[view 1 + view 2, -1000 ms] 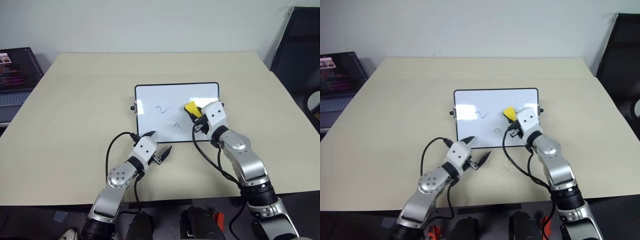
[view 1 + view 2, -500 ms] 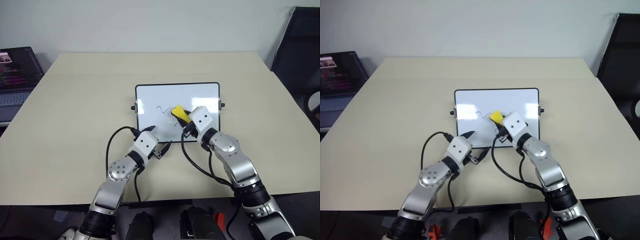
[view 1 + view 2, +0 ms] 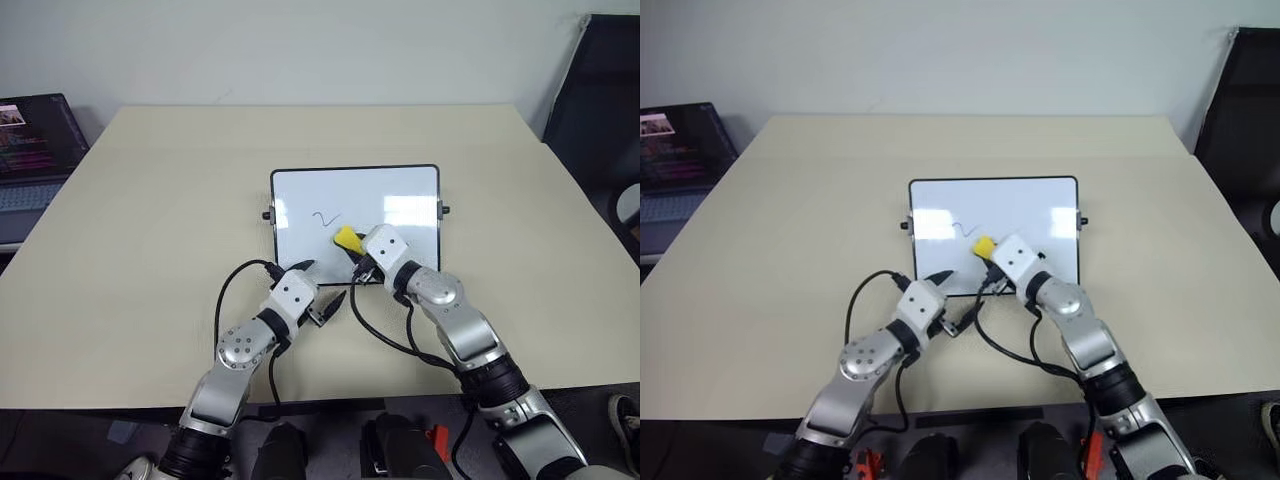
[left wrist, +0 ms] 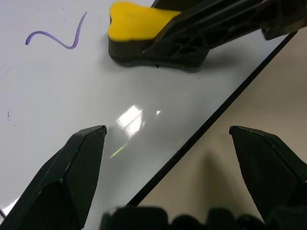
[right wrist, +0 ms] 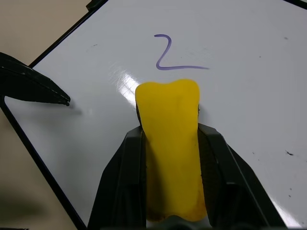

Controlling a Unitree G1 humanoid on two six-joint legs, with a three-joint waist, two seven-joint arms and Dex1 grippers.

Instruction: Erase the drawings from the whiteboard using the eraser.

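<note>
eraser (image 5: 170,143) clamped between right gripper (image 5: 170,158) fingers, flat on whiteboard (image 3: 400,190)

The surface (image 3: 150,230) was a pale beige rectangular tabletop with a faint seam running across it toward the far edge. The whiteboard (image 3: 400,190) lay flat on it, about midway between left and right sides, its long edges parallel to the near edge of the surface. The board had a thin black frame, rounded corners and a small black knob at each short side. A dark laptop (image 3: 30,150) sat off the left side; its support could not be determined.
</note>
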